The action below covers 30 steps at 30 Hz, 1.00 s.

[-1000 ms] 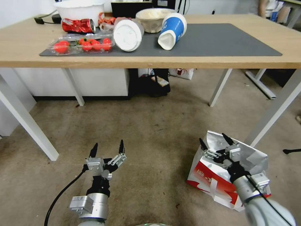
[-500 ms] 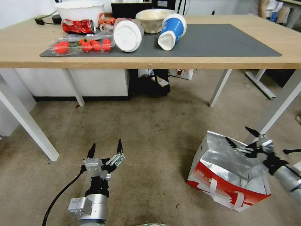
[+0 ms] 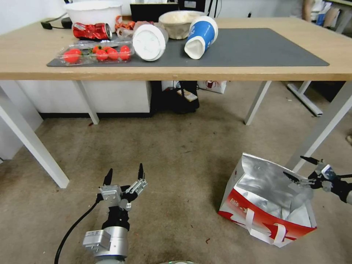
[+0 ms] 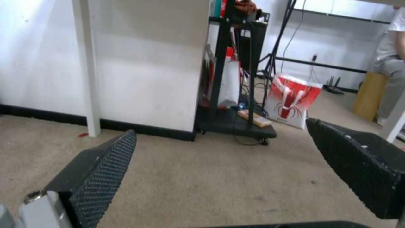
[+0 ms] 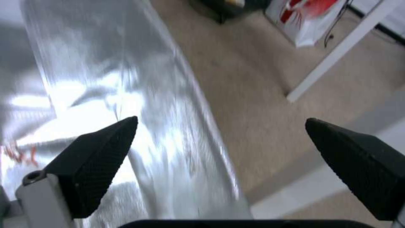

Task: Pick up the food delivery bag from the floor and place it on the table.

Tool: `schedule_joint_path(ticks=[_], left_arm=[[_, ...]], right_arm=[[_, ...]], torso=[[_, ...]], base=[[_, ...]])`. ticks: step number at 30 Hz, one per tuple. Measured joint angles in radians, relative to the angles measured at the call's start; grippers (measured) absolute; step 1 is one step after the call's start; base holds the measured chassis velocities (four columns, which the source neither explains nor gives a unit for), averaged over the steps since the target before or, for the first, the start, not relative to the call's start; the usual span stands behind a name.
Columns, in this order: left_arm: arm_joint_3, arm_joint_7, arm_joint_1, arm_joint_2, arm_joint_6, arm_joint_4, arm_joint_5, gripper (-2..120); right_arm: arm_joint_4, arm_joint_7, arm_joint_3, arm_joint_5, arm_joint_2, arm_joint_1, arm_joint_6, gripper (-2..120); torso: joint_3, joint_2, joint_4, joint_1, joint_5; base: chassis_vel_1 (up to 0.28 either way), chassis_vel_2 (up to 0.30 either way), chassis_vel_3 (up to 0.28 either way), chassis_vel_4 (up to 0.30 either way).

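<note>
**Food delivery bag on floor, lower right of head view**

The food delivery bag point(image 3: 264, 209) stands open-topped on the floor point(image 3: 176, 161), foil lining exposed, just beside a white table leg point(image 3: 322, 126).

Left to right: left gripper point(image 3: 124, 175) at lower left, hovering above bare floor, jaws spread wide, holding nothing. Table point(image 3: 22, 55) spans the upper frame; on its left part a tray of tomatoes point(image 3: 94, 52), crushed red can point(image 3: 91, 30), tipped white cup point(image 3: 149, 39), blue cup point(image 3: 201, 36). Right gripper point(image 3: 300, 168) at right edge, jaws wide apart at the bag's far rim, one finger point(image 5: 95, 161) over the foil, gripping nothing.
</note>
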State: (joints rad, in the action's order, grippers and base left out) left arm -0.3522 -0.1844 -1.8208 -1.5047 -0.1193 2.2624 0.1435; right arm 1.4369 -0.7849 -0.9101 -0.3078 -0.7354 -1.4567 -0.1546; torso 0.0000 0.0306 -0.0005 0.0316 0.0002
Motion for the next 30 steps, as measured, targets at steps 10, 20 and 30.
schedule_joint_path(ticks=[10,20,30], left_arm=[[0.025,0.002,0.034,0.03,0.015,-0.039,0.015,100],[0.034,0.004,0.044,0.032,0.017,-0.053,0.015,100],[0.034,0.004,0.052,0.028,0.017,-0.062,0.016,100]], right_arm=[[-0.072,0.009,0.018,0.059,0.008,0.009,-0.015,100],[-0.108,0.021,0.053,0.089,0.007,0.026,-0.009,100],[-0.12,0.047,0.075,0.116,0.009,0.039,0.035,100]], torso=[[0.0,0.0,0.0003,0.0,-0.0001],[0.0,0.001,0.0003,0.0,0.0],[0.0,0.001,0.0003,0.0,-0.0003]], base=[[0.0,0.0,0.0,0.0],[0.0,0.0,0.0,0.0],[0.0,0.0,0.0,0.0]])
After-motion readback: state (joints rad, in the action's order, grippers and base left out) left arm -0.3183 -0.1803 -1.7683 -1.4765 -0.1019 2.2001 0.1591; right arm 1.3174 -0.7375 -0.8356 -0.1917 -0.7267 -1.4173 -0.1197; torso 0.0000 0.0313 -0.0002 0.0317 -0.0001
